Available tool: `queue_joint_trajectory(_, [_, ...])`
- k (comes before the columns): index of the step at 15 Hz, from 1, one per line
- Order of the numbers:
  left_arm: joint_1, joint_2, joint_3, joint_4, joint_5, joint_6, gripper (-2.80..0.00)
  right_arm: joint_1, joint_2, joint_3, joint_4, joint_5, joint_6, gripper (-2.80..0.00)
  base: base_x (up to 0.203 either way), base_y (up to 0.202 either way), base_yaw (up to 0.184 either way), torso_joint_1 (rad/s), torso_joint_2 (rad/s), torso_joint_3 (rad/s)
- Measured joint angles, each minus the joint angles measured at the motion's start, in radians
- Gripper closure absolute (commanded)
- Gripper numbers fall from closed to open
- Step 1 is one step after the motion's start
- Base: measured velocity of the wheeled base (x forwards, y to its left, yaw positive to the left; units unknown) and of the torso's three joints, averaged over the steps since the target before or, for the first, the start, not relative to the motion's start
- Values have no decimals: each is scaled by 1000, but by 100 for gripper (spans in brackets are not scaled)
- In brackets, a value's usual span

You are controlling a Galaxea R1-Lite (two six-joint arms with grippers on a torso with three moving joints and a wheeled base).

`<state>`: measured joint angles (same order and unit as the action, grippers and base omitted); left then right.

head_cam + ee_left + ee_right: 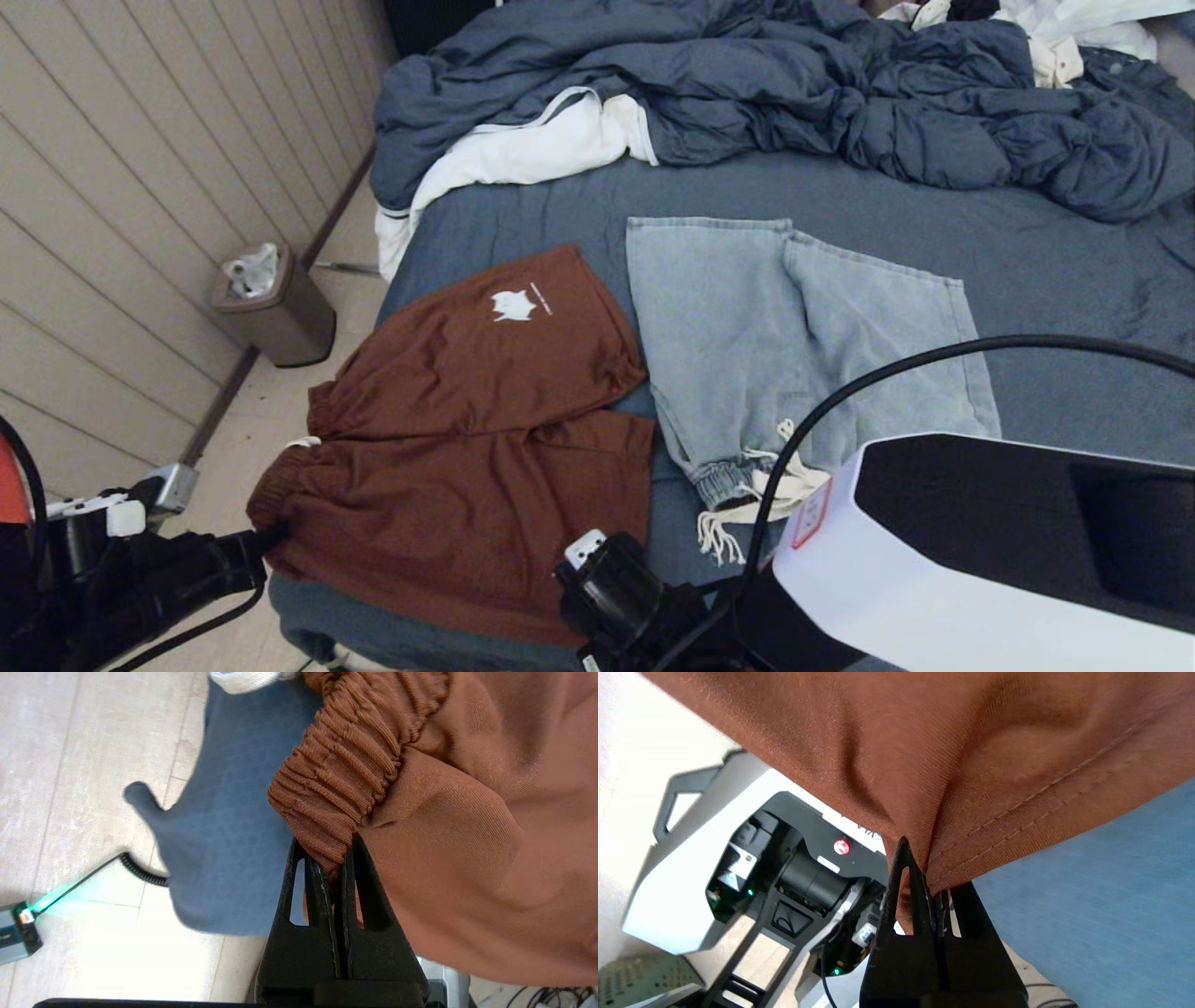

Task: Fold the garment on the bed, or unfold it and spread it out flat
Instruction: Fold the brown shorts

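The garment is a pair of rust-brown shorts [467, 439] with a small white logo, lying at the near left corner of the bed [1027, 261]. My left gripper [329, 856] is shut on the end of the ribbed elastic waistband [345, 765], at the shorts' near left edge [266, 546]. My right gripper [931, 877] is shut on the stitched hem [1041, 812] of the near leg, at the bed's front edge. In the head view the right wrist [611, 593] shows, but its fingertips are hidden beneath the wrist itself.
Light blue denim shorts [794, 336] with white drawstrings lie just right of the brown pair. A rumpled dark blue duvet [794, 84] fills the far end of the bed. A small bin [275, 313] stands on the floor by the panelled wall, left of the bed.
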<state>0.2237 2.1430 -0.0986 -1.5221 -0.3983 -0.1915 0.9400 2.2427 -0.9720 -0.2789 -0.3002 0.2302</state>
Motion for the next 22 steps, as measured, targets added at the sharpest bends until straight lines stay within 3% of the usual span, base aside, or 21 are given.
queue_joint_trajectory(5, [28, -47, 86, 0, -6, 7, 0, 1, -120, 85, 0, 4, 0, 0, 0, 0, 0, 0, 0, 0])
queue_joint_trajectory(12, [53, -60, 99, 0, -32, 48, 0, 57, -324, 238, 1, 16, -3, 0, 0, 0, 0, 0, 0, 0])
queue_joint_trajectory(16, [109, -79, 99, 1, -117, 112, 0, 86, -383, 254, 4, 43, -2, 0, 0, 0, 0, 0, 0, 0])
queue_joint_trajectory(22, [134, -164, 99, 1, -117, 116, 0, 95, -425, 246, 8, 43, -7, 0, 0, 0, 0, 0, 0, 0])
